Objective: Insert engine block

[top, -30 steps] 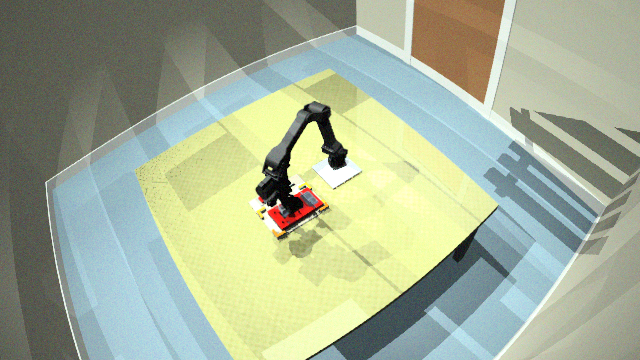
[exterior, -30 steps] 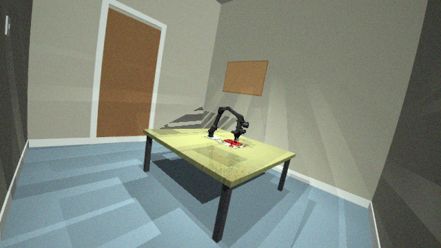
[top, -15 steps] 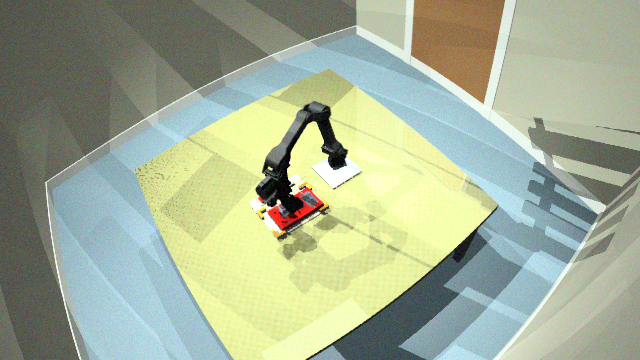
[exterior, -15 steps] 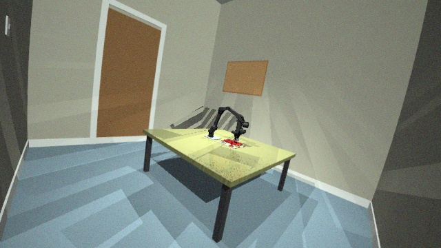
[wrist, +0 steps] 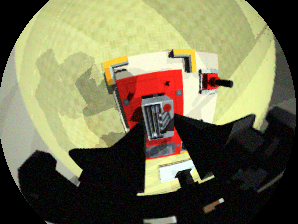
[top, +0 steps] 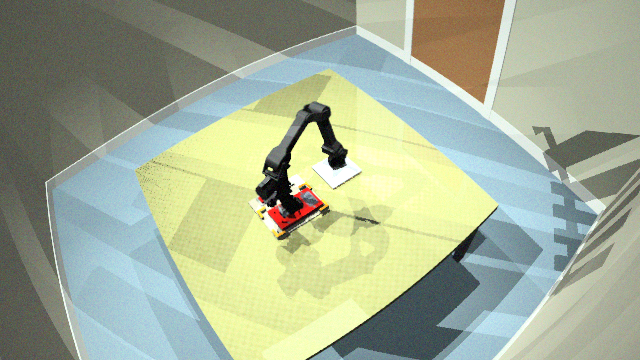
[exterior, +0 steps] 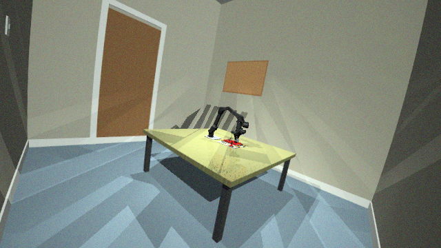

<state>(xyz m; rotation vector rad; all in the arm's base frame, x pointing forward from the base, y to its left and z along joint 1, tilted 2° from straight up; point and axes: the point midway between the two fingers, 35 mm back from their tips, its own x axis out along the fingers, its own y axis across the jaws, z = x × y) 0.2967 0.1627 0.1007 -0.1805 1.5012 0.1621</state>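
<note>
The red car body [top: 303,214] [exterior: 227,141] [wrist: 137,81] lies flat between yellow corner brackets. The grey engine block [wrist: 159,118] shows in the wrist view over the middle of the body, with its slots and a red round spot facing up. My gripper [top: 295,206] [exterior: 236,140] [wrist: 158,119] points down over the body and is shut on the engine block, one black finger on each side. A dark strip of the opening shows along the block's far edge in the wrist view. How deep the block sits and the rib are hidden.
Yellow corner brackets [wrist: 116,64] stand close around the body on a white board [wrist: 150,62]. A small red part with a black peg [wrist: 223,83] stands to the right in the wrist view. The arm's white base plate [top: 334,181] [exterior: 214,138] is beside the board.
</note>
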